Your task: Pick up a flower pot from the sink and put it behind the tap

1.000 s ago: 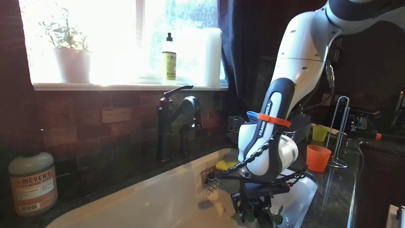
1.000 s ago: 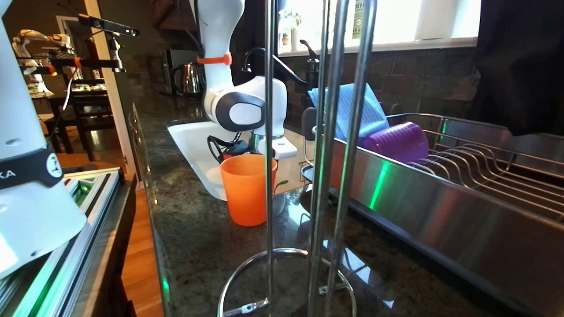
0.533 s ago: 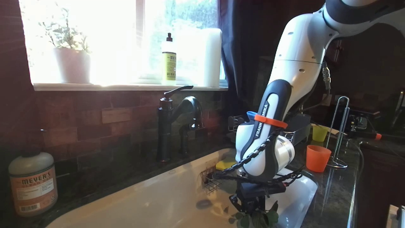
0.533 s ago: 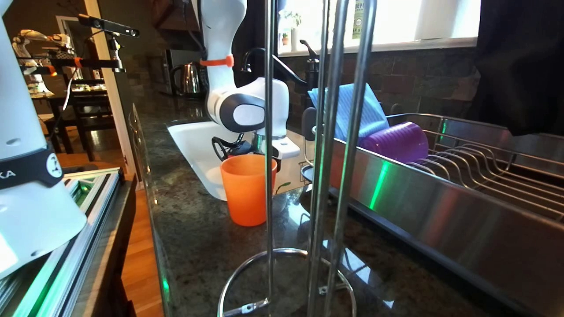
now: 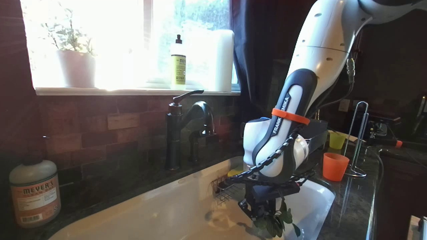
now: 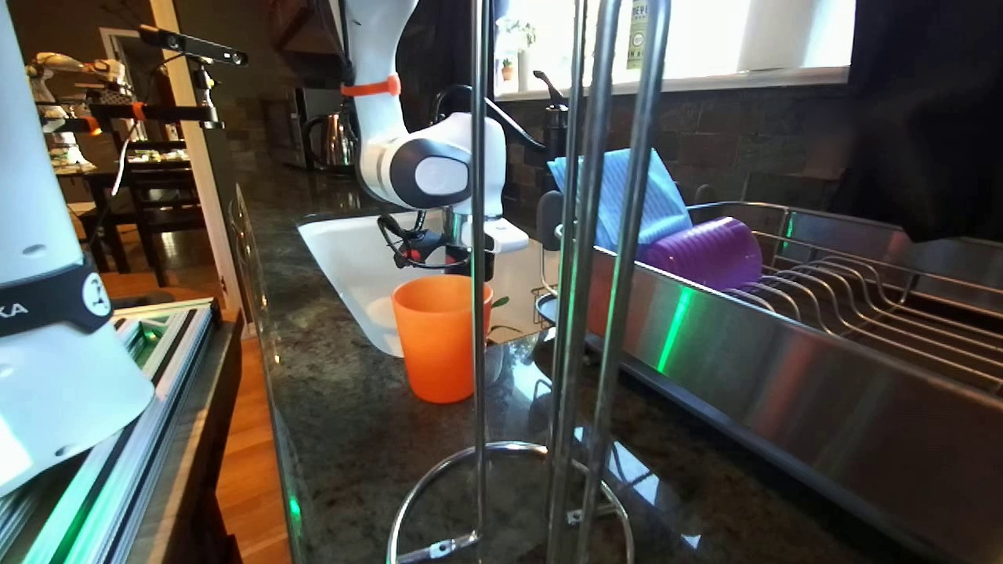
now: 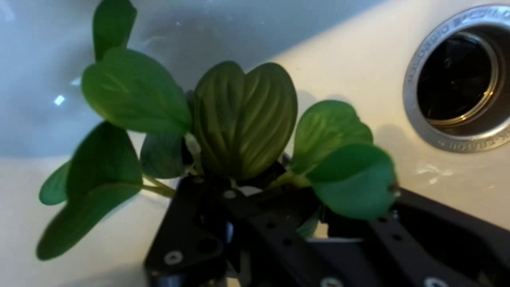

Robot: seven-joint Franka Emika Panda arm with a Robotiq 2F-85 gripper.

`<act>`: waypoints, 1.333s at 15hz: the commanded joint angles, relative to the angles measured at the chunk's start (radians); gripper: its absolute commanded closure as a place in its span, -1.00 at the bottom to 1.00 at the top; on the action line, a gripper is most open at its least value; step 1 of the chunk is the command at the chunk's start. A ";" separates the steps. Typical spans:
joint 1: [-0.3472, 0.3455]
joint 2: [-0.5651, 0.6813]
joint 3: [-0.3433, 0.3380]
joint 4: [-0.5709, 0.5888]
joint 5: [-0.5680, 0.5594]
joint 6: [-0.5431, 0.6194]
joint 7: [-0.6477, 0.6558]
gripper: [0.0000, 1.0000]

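Broad green leaves of the flower pot point(image 7: 243, 119) fill the middle of the wrist view. Its white pot is mostly hidden beneath the leaves and fingers. In an exterior view the leaves point(image 5: 274, 226) spread around the tips of my gripper point(image 5: 265, 214), low inside the white sink point(image 5: 150, 213). The gripper is shut on the plant, whose stems run in between its black fingers point(image 7: 263, 223); leaves cover the exact contact. One leaf point(image 6: 501, 301) shows past the orange cup. Against the brick wall, behind the basin, stands the dark tap point(image 5: 173, 140).
A round metal drain ring point(image 7: 412, 95) lies beside the plant. Inside the basin hang a wire caddy point(image 5: 220, 190) and a yellow sponge point(image 5: 234, 172). On the counter are the orange cup point(image 6: 439, 337), a wire towel holder point(image 6: 509, 448), a dish rack point(image 6: 783, 368) and a soap bottle point(image 5: 35, 196).
The arm and gripper have risen in both exterior views. The leaves have come up along with the gripper, showing more of them above the sink floor.
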 commanded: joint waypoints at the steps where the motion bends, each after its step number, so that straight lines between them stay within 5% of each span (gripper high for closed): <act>1: 0.034 -0.147 -0.020 -0.073 -0.087 -0.127 0.014 1.00; 13: -0.155 -0.528 0.063 -0.161 -0.387 -0.516 0.075 1.00; 20: -0.284 -0.756 0.190 -0.140 -0.386 -0.716 -0.061 1.00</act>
